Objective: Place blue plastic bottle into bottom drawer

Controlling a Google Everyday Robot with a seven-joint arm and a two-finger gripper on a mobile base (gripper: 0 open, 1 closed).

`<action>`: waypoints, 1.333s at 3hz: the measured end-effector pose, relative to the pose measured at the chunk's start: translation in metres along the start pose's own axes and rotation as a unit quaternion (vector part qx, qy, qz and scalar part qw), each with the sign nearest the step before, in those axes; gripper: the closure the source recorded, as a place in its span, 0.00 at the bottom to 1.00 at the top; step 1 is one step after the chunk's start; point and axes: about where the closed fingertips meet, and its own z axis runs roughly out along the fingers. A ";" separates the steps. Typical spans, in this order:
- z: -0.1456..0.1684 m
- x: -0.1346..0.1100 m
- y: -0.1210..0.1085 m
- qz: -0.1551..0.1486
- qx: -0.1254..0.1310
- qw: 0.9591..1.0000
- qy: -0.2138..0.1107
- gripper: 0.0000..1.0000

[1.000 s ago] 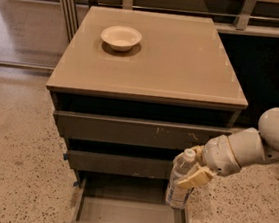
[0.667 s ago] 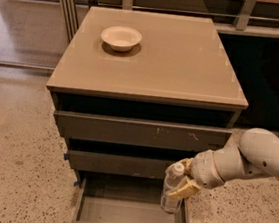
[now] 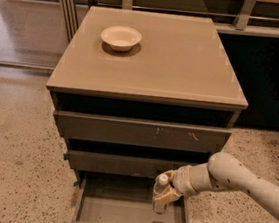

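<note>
Tally from my station.

- Cabinets: one cabinet (image 3: pixel 185 63), my landmark.
- Drawers in its front: three. I count one uppermost drawer (image 3: pixel 142 132), one middle drawer (image 3: pixel 118 164) and one bottom drawer (image 3: pixel 113 208). Only the lowest stands pulled out.
- Bowls: one bowl (image 3: pixel 121 37), on the cabinet top toward the rear left as I see it.
- Bottles: one blue plastic bottle (image 3: pixel 159 186), upright in the open drawer's right side, with one white cap.
- Arms: one arm (image 3: pixel 242 183), reaching in from the cabinet's right.
- Grippers: one gripper (image 3: pixel 165 196), at the cabinet's lower front right, its two fingers closed on the bottle.
</note>
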 end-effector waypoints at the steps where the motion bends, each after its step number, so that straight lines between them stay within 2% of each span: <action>1: 0.004 0.002 0.000 0.002 0.000 1.000 -0.001 1.00; 2: 0.020 0.019 -0.001 0.001 0.011 1.000 -0.001 1.00; 3: 0.044 0.049 -0.008 -0.012 0.040 0.999 -0.012 1.00; 4: 0.098 0.092 -0.008 -0.021 0.045 0.998 -0.041 1.00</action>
